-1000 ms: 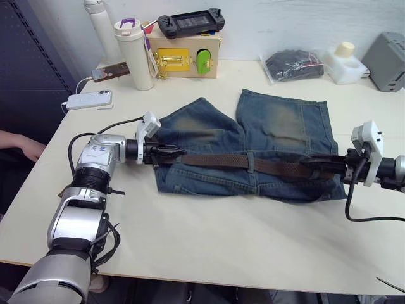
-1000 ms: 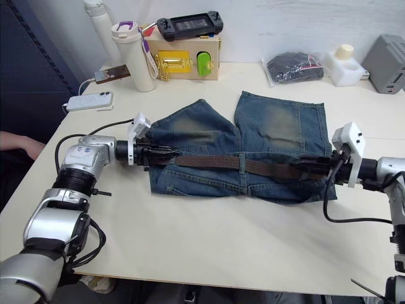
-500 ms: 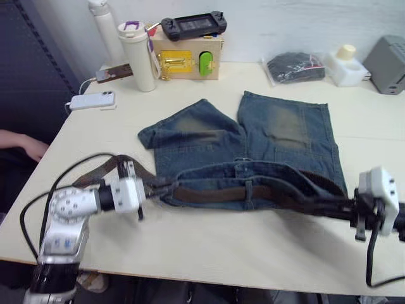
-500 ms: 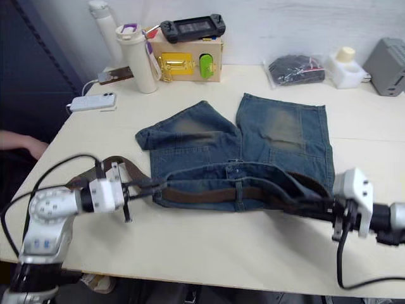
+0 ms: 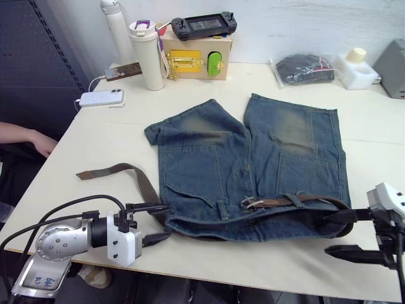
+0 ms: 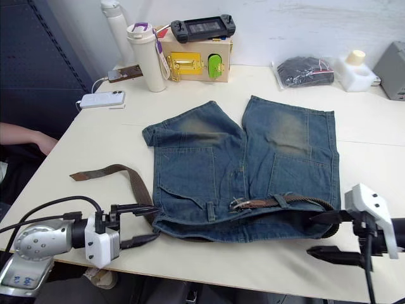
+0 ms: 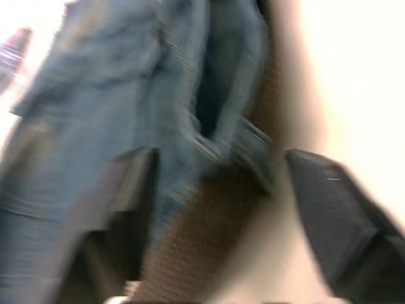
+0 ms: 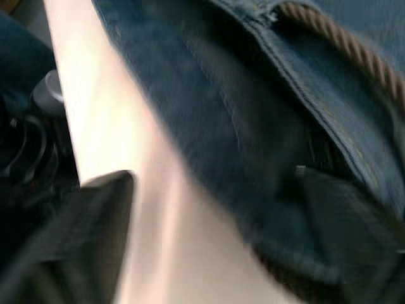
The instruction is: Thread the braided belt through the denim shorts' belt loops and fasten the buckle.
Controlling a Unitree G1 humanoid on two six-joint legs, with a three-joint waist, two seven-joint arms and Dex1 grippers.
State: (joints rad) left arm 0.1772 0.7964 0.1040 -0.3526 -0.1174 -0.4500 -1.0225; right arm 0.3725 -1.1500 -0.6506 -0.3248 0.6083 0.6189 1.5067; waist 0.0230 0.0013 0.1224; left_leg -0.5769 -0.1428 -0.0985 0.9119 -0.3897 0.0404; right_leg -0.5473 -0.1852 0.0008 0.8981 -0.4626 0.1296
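We're still at the threading step, by our read. The shorts (image 5: 253, 171) lie flat mid-table, the belt (image 5: 136, 180) runs through the waistband and its loose tail trails off on the left, with the buckle (image 5: 250, 203) near the fly. Left gripper (image 5: 150, 223) is spread at the waist corner, right gripper (image 5: 348, 233) spread at the other corner, neither pinching anything. Next we'd want to grab that tail and feed it through the empty front loop left of the buckle. No readable labels anywhere.

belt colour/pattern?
Dark brown, woven; the braided belt shows best in the left eye view.
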